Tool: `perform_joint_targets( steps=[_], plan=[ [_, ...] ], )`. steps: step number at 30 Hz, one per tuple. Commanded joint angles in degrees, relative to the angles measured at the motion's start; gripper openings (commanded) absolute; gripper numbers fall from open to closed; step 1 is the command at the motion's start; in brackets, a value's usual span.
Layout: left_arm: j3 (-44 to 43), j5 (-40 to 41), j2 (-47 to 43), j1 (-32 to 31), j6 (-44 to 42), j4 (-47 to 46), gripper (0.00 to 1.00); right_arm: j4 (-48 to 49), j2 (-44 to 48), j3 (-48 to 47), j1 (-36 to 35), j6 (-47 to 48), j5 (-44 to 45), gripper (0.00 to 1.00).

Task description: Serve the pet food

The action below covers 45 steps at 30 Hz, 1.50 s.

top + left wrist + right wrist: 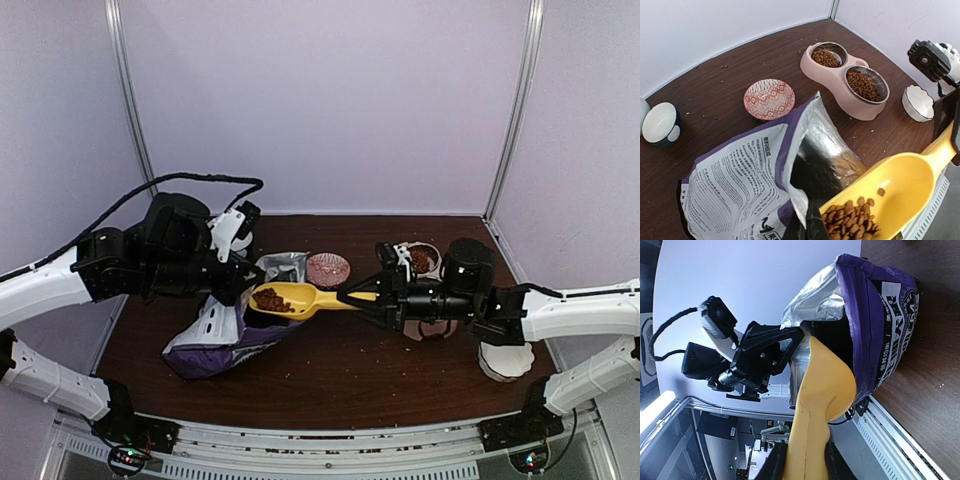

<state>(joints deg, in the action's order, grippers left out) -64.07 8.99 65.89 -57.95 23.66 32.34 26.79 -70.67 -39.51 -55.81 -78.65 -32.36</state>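
A heap of pet food lies in the front of a yellow scoop. The scoop's bowl hangs at the open mouth of the purple bag, which lies on its side. My right gripper is shut on the scoop's handle. My left gripper is shut on the bag's rim and holds the mouth up. More kibble shows inside the foil lining. Both steel bowls of the pink feeder hold kibble.
A red patterned dish sits between the bag and the feeder. A white scalloped bowl stands at the right, a dark-and-white bowl at the far left. Loose pellets dot the brown table.
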Motion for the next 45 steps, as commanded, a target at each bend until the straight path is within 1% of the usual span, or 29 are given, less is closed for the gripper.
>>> perform_joint_targets(
  steps=[1, 7, 9, 13, 15, 18, 23, 26, 28, 34, 37, 41, 45],
  plan=[
    [-0.8, 4.4, -2.2, 0.4, 2.8, -6.2, 0.00, 2.0, 4.2, 1.3, 0.5, -0.6, 0.9, 0.11],
    [-1.6, 6.5, -2.4, 0.7, 5.9, -5.6, 0.00, 4.0, 7.6, 3.6, 0.5, -1.9, 1.9, 0.11],
    [-1.8, 8.3, -2.6, 0.9, 7.9, -5.1, 0.00, 6.4, 8.2, 4.3, 0.4, -2.6, 1.8, 0.12],
    [-1.9, 8.8, -2.9, 1.2, 9.3, -5.6, 0.00, 10.8, 9.5, 6.7, 0.6, -3.1, 4.0, 0.12],
    [-2.2, 8.7, -2.8, 1.2, 9.5, -5.6, 0.00, 10.3, 9.7, 6.0, 0.8, -2.6, 3.8, 0.12],
    [-2.2, 8.3, -2.5, 1.2, 9.8, -5.6, 0.00, 4.7, 11.3, 4.3, 1.7, -0.1, 4.4, 0.12],
    [-2.4, 7.4, -1.8, 1.3, 10.2, -5.3, 0.00, -3.0, 16.6, 4.1, 9.3, 3.0, 3.6, 0.12],
    [-2.5, 7.5, -1.9, 1.4, 10.1, -5.3, 0.00, -11.1, 19.0, 1.5, 15.1, 8.7, 2.2, 0.12],
    [-2.9, 7.4, -1.8, 1.5, 9.6, -5.1, 0.00, -14.5, 19.7, 0.5, 19.7, 10.8, 1.0, 0.12],
    [-4.5, 6.8, -1.4, 2.0, 8.3, -4.3, 0.00, -15.6, 19.2, 1.8, 34.5, 14.2, -3.1, 0.12],
    [-5.0, 6.2, -1.2, 2.1, 7.9, -4.2, 0.00, -13.0, 17.4, 3.3, 40.8, 14.6, -4.9, 0.12],
    [-5.6, 5.4, -0.7, 2.3, 7.5, -4.1, 0.00, -12.6, 14.5, 3.6, 46.7, 16.6, -5.8, 0.12],
    [-6.0, 4.8, -0.4, 2.4, 7.2, -3.9, 0.00, -13.2, 11.4, 2.8, 50.5, 18.9, -6.2, 0.12]
  ],
)
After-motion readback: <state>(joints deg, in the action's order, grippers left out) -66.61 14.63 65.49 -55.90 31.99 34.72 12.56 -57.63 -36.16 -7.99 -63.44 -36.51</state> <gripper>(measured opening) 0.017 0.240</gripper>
